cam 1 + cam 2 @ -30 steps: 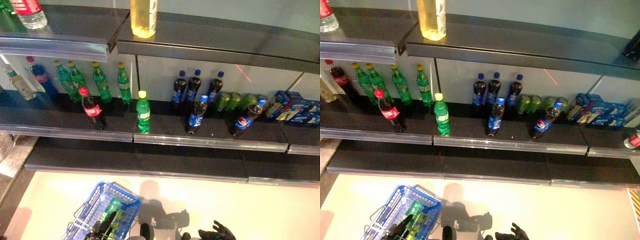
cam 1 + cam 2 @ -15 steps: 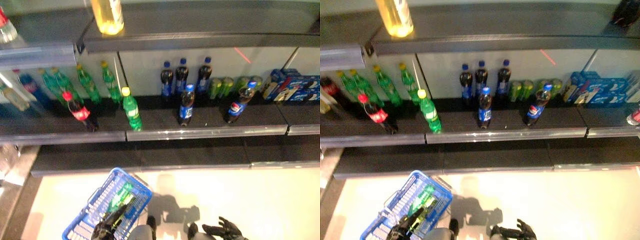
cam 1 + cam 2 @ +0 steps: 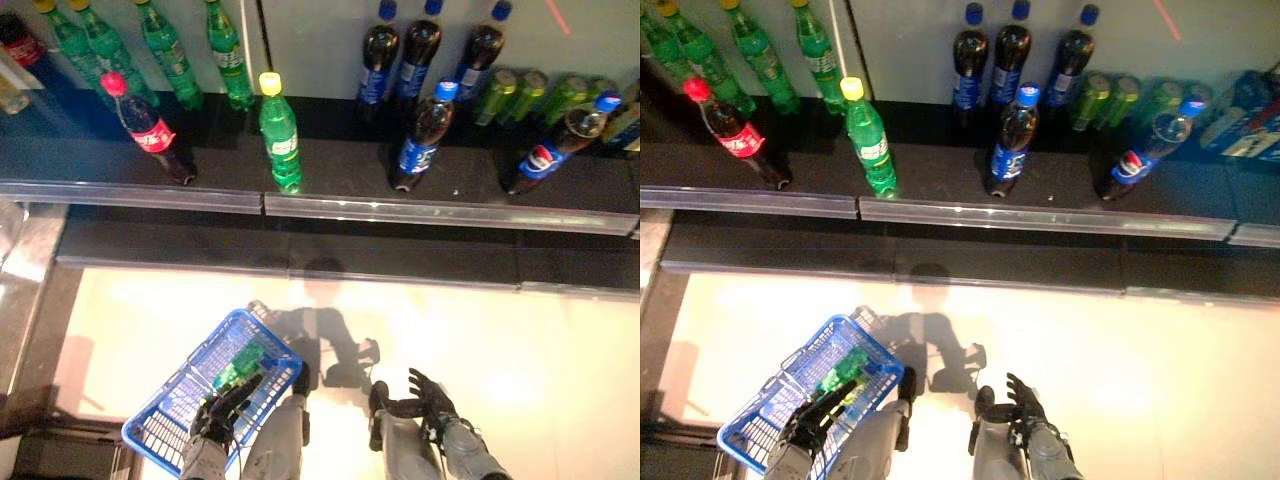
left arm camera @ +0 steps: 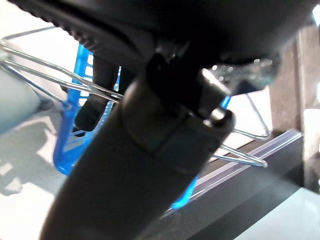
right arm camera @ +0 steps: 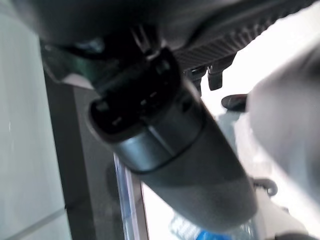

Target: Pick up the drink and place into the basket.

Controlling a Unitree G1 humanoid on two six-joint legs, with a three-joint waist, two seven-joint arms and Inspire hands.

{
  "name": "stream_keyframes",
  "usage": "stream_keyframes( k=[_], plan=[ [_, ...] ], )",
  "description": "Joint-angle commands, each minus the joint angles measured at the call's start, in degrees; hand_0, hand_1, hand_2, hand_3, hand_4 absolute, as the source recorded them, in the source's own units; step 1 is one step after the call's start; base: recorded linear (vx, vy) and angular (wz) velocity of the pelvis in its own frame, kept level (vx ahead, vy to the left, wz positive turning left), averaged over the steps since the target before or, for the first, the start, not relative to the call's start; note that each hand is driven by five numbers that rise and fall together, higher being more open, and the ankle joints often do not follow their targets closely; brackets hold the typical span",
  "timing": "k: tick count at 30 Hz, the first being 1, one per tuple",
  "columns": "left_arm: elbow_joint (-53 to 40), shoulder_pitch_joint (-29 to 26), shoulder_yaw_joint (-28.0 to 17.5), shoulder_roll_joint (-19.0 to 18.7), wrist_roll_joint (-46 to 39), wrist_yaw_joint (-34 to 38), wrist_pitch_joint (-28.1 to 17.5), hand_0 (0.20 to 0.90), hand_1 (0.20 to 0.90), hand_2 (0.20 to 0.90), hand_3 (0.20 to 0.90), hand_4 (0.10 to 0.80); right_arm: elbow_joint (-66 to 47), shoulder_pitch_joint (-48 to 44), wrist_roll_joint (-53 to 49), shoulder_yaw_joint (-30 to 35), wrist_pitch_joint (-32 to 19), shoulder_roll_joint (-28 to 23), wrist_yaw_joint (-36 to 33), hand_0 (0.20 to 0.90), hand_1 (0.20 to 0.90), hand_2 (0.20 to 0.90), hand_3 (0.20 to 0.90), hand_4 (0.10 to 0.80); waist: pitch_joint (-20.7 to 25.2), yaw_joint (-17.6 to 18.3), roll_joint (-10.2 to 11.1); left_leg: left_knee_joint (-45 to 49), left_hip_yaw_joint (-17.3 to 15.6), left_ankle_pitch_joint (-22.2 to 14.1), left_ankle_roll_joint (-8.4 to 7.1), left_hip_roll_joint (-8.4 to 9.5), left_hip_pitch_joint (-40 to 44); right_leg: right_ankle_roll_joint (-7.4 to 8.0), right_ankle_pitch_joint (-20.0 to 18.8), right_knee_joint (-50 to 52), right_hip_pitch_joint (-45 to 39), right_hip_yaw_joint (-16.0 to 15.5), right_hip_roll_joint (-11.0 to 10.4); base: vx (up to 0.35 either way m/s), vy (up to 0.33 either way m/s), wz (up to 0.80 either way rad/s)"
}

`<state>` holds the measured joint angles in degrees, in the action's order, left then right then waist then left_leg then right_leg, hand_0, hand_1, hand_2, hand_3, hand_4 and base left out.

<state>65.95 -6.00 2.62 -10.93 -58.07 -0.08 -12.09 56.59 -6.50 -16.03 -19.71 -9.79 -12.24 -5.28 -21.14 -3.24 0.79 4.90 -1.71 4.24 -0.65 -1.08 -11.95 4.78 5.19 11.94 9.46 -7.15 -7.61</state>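
A green drink bottle (image 3: 240, 365) is seen lying inside the blue basket (image 3: 165, 430), its long axis tilted along the basket's length toward the far corner. The basket is held low at the robot's left side by the left hand (image 3: 222, 410), whose fingers are curled around the wire handle (image 4: 55, 75). The right hand (image 3: 428, 398) is positioned low on the right, well apart from the basket, fingers spread and holding nothing. Beyond the pale floor (image 3: 500, 340), a dark shelf (image 3: 330, 165) carries upright green bottles (image 3: 281, 132), cola bottles (image 3: 420, 135) and a red-capped bottle (image 3: 148, 125).
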Motion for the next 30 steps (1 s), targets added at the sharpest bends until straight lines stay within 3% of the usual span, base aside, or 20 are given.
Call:
stream_keyframes(
  k=[1,6,7,11,17,21,24,30],
  plan=[
    [-6.8,0.5,0.0,0.8,-1.9,-2.6,-5.8,0.3,0.3,0.3,0.2,0.1,-5.2,2.3,1.8,-0.9,0.5,-1.9,-1.4,0.9,0.9,0.9,0.9,0.8,3.4,-1.0,0.9,-1.5,1.0,2.2,-2.62,-2.23,-0.3,-1.3,-5.8,-4.2,-2.3,-2.0,-0.1,0.042,-0.119,0.15],
    [-7.4,-1.6,1.9,1.4,0.9,-1.9,-5.0,0.3,0.3,0.3,0.2,0.1,-6.0,1.9,3.5,-3.3,-1.6,-2.1,-3.8,0.9,0.9,0.9,0.9,0.8,1.2,-1.4,0.7,-0.8,-3.9,4.0,-3.96,-4.06,-3.4,-2.15,-4.8,-4.1,-2.7,-7.4,-0.3,-0.063,-0.116,0.52],
    [-6.8,-1.6,2.0,1.4,1.3,-1.2,-4.7,0.3,0.3,0.3,0.2,0.1,-6.6,1.6,3.7,-3.4,-1.4,-2.2,-4.7,0.9,0.9,0.9,0.9,0.8,0.9,-1.6,0.7,-0.3,-3.5,4.0,-4.05,-4.03,-3.7,-2.2,-4.5,-3.3,-2.6,-7.9,-0.5,0.039,0.022,0.83],
    [-5.3,2.1,0.8,0.2,1.6,-1.2,-5.9,0.3,0.3,0.3,0.2,0.1,-15.2,2.2,8.0,-5.6,1.1,-4.5,-4.4,0.9,0.9,0.9,0.9,0.8,-0.3,-2.5,2.6,6.6,4.4,2.5,-3.97,-2.82,-6.6,-2.58,-4.3,-0.6,-0.5,-4.2,-1.1,0.097,0.086,0.19],
    [-8.7,0.3,2.7,-2.8,2.3,-0.6,-6.3,0.3,0.3,0.3,0.2,0.1,-27.4,1.7,13.6,-10.2,1.5,-9.2,-4.5,0.9,0.9,0.9,0.9,0.8,-3.6,-1.9,3.2,6.1,2.8,2.1,-3.11,-2.11,-8.6,-1.66,-5.3,1.6,4.5,-3.6,-1.1,-0.033,0.105,-0.21],
    [-14.3,-0.1,5.1,-5.1,4.0,1.2,-5.4,0.3,0.3,0.3,0.2,0.1,-42.9,-1.3,17.8,-12.4,2.1,-15.1,-2.5,0.9,0.9,0.9,0.9,0.8,-5.8,-2.3,3.7,6.6,2.3,1.6,-2.56,-1.66,-9.4,-0.4,-6.5,1.5,5.6,-3.4,-1.8,-0.054,0.012,0.01],
    [-15.8,0.0,6.8,-5.8,4.6,2.5,-5.9,0.3,0.3,0.3,0.2,0.1,-58.6,-5.7,12.0,-7.5,-1.4,-18.9,-0.9,0.9,0.9,0.9,0.9,0.8,-6.3,-2.4,4.7,6.2,1.7,1.3,-2.67,-2.01,-9.0,0.14,-7.0,-0.5,4.1,-3.2,-1.7,-0.029,-0.044,-0.03],
    [-14.5,0.0,5.7,-4.5,6.5,2.4,-6.1,0.3,0.3,0.3,0.2,0.1,-70.3,-11.4,5.5,2.7,-6.3,-16.9,-4.7,0.9,0.9,0.9,0.9,0.8,-4.9,-2.5,5.2,7.5,1.2,0.3,-2.9,-2.59,-9.4,0.27,-6.4,-1.7,1.7,-3.9,-1.6,-0.011,-0.039,-0.04]
  ],
)
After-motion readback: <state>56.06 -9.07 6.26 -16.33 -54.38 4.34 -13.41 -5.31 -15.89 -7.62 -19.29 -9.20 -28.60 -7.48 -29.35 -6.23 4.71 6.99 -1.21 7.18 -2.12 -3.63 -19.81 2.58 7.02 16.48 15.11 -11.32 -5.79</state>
